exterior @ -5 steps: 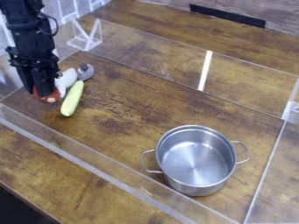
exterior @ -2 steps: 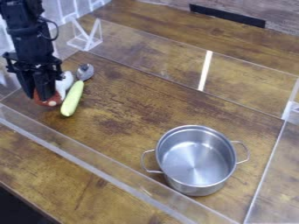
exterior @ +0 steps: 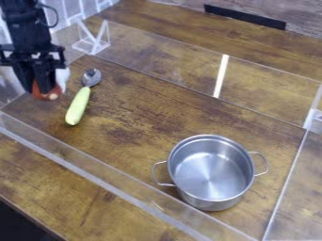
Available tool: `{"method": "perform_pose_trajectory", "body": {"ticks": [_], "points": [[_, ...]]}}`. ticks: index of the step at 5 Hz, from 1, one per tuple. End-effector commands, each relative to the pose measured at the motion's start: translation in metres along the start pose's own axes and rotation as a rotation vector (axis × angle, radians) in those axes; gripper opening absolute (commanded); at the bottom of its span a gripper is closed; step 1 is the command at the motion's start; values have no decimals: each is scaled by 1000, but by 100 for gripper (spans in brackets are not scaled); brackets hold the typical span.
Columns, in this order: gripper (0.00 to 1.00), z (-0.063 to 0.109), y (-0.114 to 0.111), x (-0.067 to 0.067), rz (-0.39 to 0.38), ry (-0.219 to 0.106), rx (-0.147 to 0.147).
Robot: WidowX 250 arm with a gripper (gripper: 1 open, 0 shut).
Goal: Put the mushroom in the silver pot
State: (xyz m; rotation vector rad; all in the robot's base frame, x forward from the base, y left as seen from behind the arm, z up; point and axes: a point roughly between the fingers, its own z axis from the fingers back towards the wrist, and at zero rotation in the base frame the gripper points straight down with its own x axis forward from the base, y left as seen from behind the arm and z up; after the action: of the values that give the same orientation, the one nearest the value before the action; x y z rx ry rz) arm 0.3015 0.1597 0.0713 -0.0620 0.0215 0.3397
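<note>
With the end effector [exterior: 47, 88] pinching the mushroom [exterior: 48, 91] just above the worktop [exterior: 151, 89], the carry to the silver pot [exterior: 212, 170] should clear the spoon [exterior: 81, 98] and the pot's rim.

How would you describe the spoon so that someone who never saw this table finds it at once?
Start from the wooden table and look toward its left side, far from the silver pot. The spoon lies flat there, just right of the black end effector that grips the mushroom. Its long yellow-green handle and small silver bowl set it apart.
</note>
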Motion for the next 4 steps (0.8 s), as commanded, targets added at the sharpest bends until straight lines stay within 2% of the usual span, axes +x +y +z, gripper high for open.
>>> {"method": "perform_pose_trajectory", "body": {"ticks": [1, 2, 3, 4], "points": [[0, 12, 8, 4, 26, -52, 18], [0, 7, 10, 1, 35, -41, 22], [0, 25, 1, 5, 6, -72, 20], [0, 45, -12, 0, -55, -100, 16]]}}
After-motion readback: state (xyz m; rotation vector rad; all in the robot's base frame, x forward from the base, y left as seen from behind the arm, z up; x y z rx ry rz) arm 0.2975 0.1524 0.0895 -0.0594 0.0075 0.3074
